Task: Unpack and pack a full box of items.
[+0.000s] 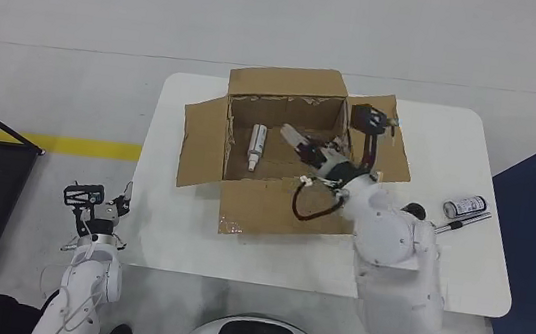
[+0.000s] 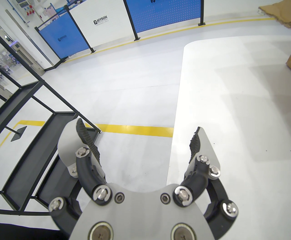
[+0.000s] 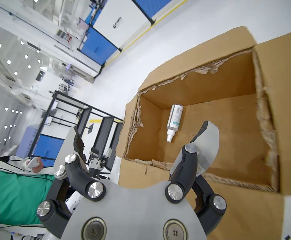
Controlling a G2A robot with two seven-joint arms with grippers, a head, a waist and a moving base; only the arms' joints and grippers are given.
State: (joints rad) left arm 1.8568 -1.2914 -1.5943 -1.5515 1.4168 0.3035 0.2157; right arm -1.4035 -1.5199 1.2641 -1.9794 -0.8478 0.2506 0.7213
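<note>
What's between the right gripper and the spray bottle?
Only bare box floor separates the right gripper from the spray bottle, in the right wrist view.

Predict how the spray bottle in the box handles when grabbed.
The spray bottle lies on its side on the cardboard box floor; being round, it will probably roll if nudged. Its smooth plastic looks rigid but possibly slippery. It seems small, so likely light.
</note>
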